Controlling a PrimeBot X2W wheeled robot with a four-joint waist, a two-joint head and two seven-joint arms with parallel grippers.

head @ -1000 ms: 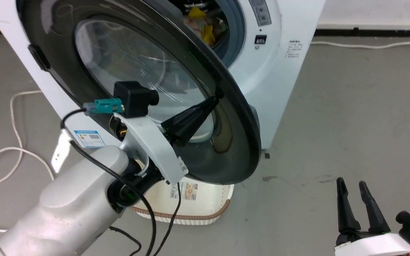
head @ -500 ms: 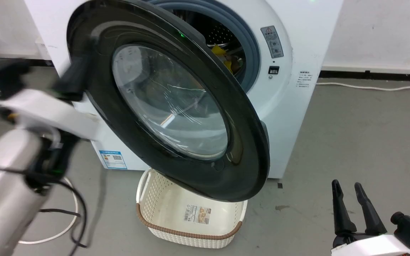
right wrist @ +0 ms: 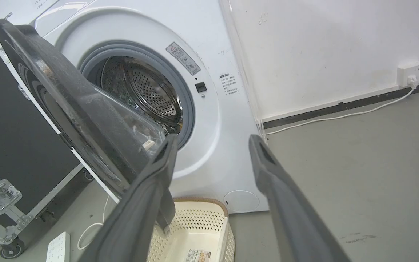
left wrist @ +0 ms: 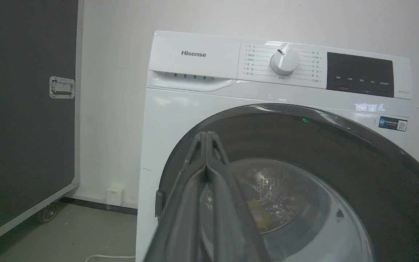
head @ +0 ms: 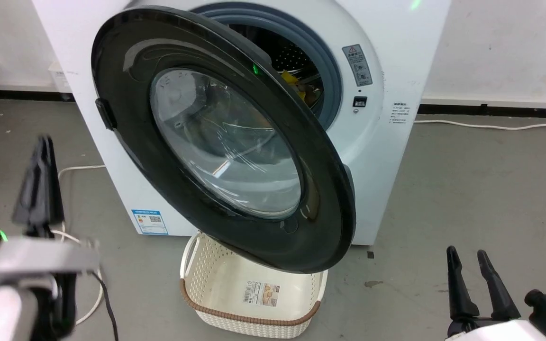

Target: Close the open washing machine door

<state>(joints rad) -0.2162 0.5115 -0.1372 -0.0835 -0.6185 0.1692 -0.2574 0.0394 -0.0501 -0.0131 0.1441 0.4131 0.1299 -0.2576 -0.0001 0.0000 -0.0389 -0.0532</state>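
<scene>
The washing machine door (head: 225, 142) stands half open. My left gripper (left wrist: 207, 135) is closed, my right gripper (head: 466, 251) spread apart.

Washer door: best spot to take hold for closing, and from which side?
Probably the black rim at the free edge of the washing machine door, opposite its hinge, from the outer face: the door stands ajar and the bulging glass offers no purchase.

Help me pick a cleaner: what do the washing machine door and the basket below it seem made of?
Washing machine door: glossy black rim, probably plastic, given its reflections; clear bulging centre looks like glass, see-through with glints. Basket: likely matte cream plastic, moulded perforations, brown rim.
</scene>
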